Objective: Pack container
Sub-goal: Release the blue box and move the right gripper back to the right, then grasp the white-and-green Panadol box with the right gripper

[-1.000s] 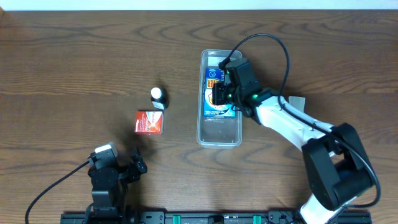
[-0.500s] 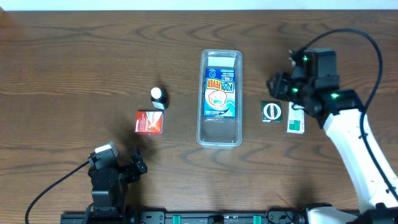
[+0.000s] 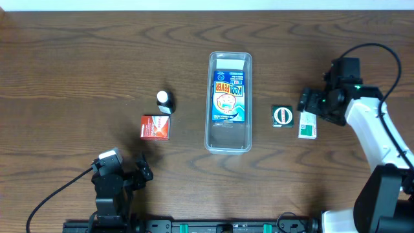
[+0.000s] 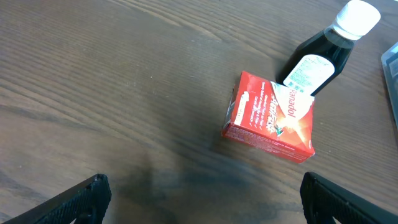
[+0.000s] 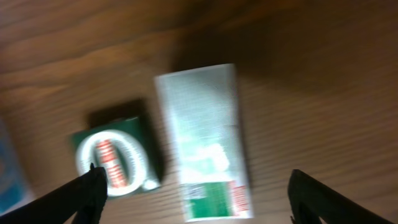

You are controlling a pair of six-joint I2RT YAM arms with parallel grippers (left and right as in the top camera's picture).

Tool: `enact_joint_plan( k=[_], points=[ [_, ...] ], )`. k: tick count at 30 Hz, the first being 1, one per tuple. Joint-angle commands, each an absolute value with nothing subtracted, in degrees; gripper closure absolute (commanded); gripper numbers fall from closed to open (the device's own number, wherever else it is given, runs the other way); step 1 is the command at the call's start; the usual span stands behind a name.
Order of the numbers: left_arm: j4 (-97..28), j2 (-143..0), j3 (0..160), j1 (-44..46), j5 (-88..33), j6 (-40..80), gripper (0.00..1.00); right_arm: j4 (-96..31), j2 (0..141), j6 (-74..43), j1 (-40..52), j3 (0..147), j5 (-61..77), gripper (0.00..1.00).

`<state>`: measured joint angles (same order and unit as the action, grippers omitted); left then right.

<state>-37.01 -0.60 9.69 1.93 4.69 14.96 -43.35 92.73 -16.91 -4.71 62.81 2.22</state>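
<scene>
The container (image 3: 208, 123), a long clear bin, lies at the table's middle with a blue packet (image 3: 229, 97) flat inside it. To its right lie a dark green square box (image 3: 282, 116) and a white-and-green box (image 3: 308, 125). My right gripper (image 3: 308, 103) hovers open just above that pair; in the right wrist view the white-and-green box (image 5: 208, 149) and the green box (image 5: 115, 155) show blurred between its spread jaws (image 5: 196, 193). Left of the bin sit a red box (image 3: 155, 127) and a dark bottle (image 3: 165, 101). My left gripper (image 3: 139, 173) rests open and empty near the front edge.
In the left wrist view the red box (image 4: 270, 118) lies ahead with the white-capped bottle (image 4: 323, 53) standing just off its far side, and my open left gripper (image 4: 202, 199) is well short of both. A black rail (image 3: 207, 226) runs along the front edge.
My right gripper left the blue packet in the container, swung right out of the bin and opened wide over the two green boxes. The left arm stayed still.
</scene>
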Motion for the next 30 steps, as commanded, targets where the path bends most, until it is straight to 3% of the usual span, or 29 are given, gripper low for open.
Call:
enact_joint_plan(
  k=[1, 7, 16, 26, 30],
  points=[
    [-36.84, -0.56, 8.93, 1.69, 5.34, 14.39, 0.02, -43.22, 95.35, -15.07, -6.68, 62.37, -1.08, 0.15],
    [-36.86, -0.56, 8.93, 1.69, 5.34, 14.39, 0.02, -41.50, 103.57, -14.41, -6.26, 62.30, -0.23, 0.29],
    [-36.86, -0.56, 8.93, 1.69, 5.34, 14.39, 0.02, -40.93, 105.91, -12.73, -5.76, 62.35, 0.47, 0.37],
    [-36.84, -0.56, 8.93, 1.69, 5.34, 14.39, 0.02, -41.15, 93.80, -11.07, -4.97, 62.35, 4.58, 0.39],
    [-36.84, -0.56, 8.93, 1.69, 5.34, 14.39, 0.02, -40.01, 94.72, -11.05, -3.55, 61.67, 4.03, 0.34]
  ],
)
